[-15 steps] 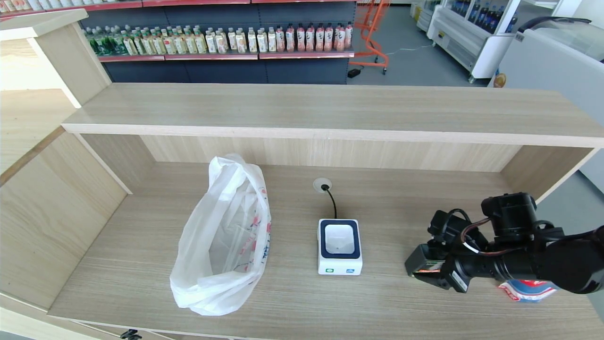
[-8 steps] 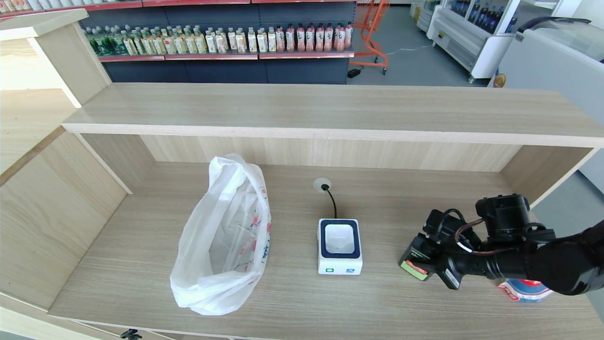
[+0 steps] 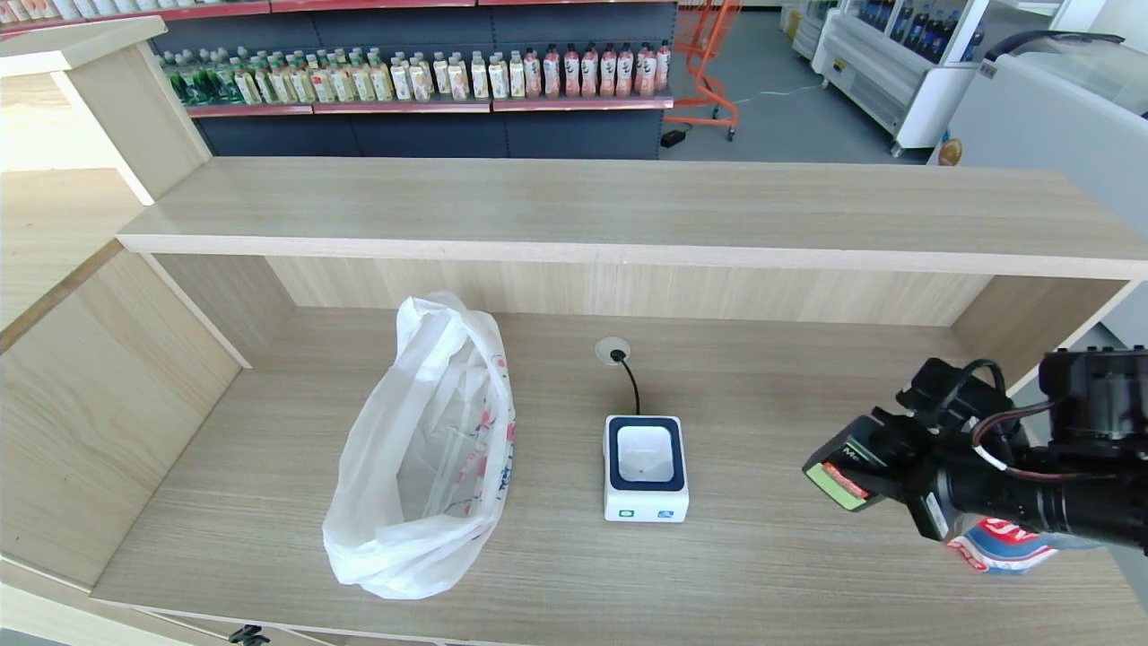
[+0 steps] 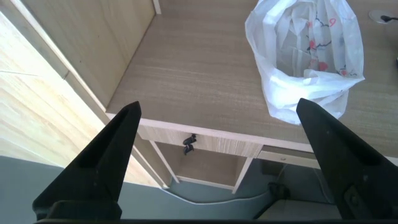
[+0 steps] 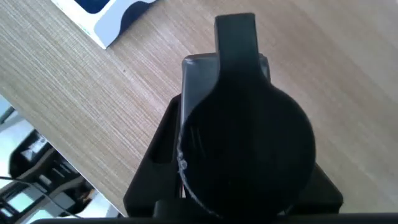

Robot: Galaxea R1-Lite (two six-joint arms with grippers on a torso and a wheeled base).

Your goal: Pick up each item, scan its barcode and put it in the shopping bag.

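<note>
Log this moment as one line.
right gripper: shut on box, right of scanner | left gripper: open | shopping bag: open, left of scanner

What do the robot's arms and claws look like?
The right arm is black and made of round, tube-like sections. Thin black, red and white cables loop over its wrist, and it has a small white label. The left gripper has two dark grey fingers shaped like flat wedges that narrow to a tip.
</note>
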